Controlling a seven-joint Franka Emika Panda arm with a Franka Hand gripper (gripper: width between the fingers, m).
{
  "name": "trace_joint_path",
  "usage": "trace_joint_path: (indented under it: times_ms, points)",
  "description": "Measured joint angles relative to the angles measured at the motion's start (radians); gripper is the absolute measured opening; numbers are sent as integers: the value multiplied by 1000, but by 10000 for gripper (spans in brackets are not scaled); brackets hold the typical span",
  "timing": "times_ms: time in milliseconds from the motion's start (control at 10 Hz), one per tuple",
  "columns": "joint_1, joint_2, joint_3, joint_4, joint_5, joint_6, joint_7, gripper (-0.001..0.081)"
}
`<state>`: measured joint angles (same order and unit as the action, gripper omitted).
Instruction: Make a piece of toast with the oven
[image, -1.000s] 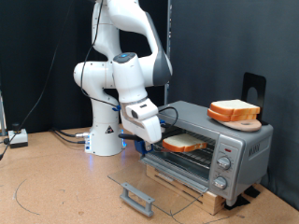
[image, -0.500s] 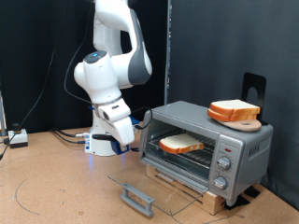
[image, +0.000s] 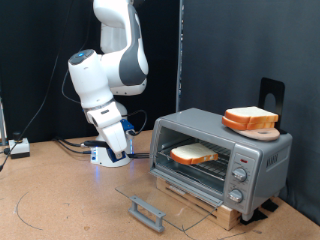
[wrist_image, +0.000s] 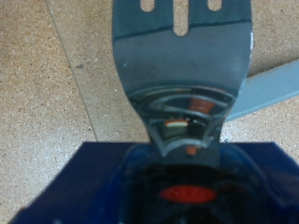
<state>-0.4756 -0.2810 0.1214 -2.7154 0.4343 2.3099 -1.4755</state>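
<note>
Exterior view gave you one piece of toast (image: 196, 154) inside one oven (image: 222, 155); gripper (image: 120, 148) stood apart, its finger state unreadable.

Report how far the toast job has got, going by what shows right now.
Done: the pale square bread slice with orange-brown crust lies on the wire rack inside the boxy silver-grey toaster oven. In hand: a spatula-like tool; the gripper hangs apart from the oven, on the exterior view's left of it, and the wrist view shows a flat grey spatula-like blade over the table top. Left: the glass drop door lies open.
</note>
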Motion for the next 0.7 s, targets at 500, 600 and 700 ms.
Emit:
trace_joint_path:
  times_ms: [500, 600, 700]
  points:
    - [22, -96, -40, 53, 212, -218, -139, 394]
    - [23, -126, -41, 64, 217, -253, -139, 394]
    - [23, -156, -40, 73, 217, -286, -137, 394]
